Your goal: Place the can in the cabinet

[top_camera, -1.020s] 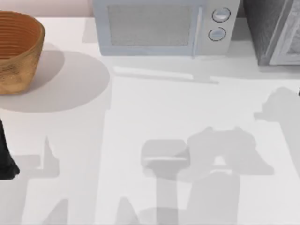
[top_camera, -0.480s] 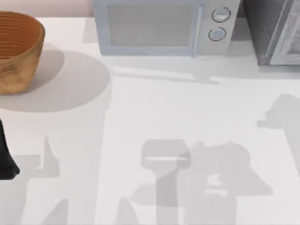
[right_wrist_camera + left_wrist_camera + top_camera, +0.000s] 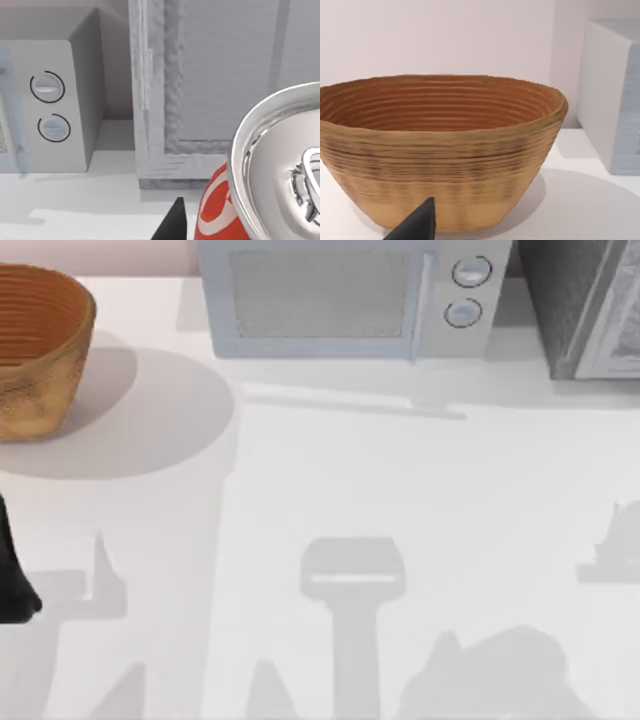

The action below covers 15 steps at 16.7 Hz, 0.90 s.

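One can [image 3: 270, 185] held in my right gripper [image 3: 172, 222], top toward cam; cabinet [image 3: 210, 90] door straight ahead, shut; left arm [image 3: 12, 570] parked.

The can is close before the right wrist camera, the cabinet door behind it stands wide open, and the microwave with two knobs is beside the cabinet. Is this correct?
Not quite. In the right wrist view the cabinet door is shut, its pale framed panel flat across the front. The rest holds: the can is close to that camera and the microwave with two knobs stands beside the cabinet.
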{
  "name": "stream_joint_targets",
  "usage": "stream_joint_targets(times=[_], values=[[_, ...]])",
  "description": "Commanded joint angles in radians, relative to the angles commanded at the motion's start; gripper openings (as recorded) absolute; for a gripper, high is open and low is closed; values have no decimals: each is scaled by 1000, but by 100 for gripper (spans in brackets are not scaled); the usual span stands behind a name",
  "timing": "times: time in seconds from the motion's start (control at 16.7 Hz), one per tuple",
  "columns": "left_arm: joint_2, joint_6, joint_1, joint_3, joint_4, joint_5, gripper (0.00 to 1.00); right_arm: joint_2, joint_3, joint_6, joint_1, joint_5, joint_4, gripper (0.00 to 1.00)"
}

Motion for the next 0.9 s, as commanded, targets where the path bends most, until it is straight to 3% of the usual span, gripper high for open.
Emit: stream_joint_targets(times=[0.36,0.9], values=[[0,0,0,0,0,0,100,-338,-134,-11,-21,-28,-128,0],[0,0,0,0,0,0,100,-367,-137,-10,-18,-31,-144,0]])
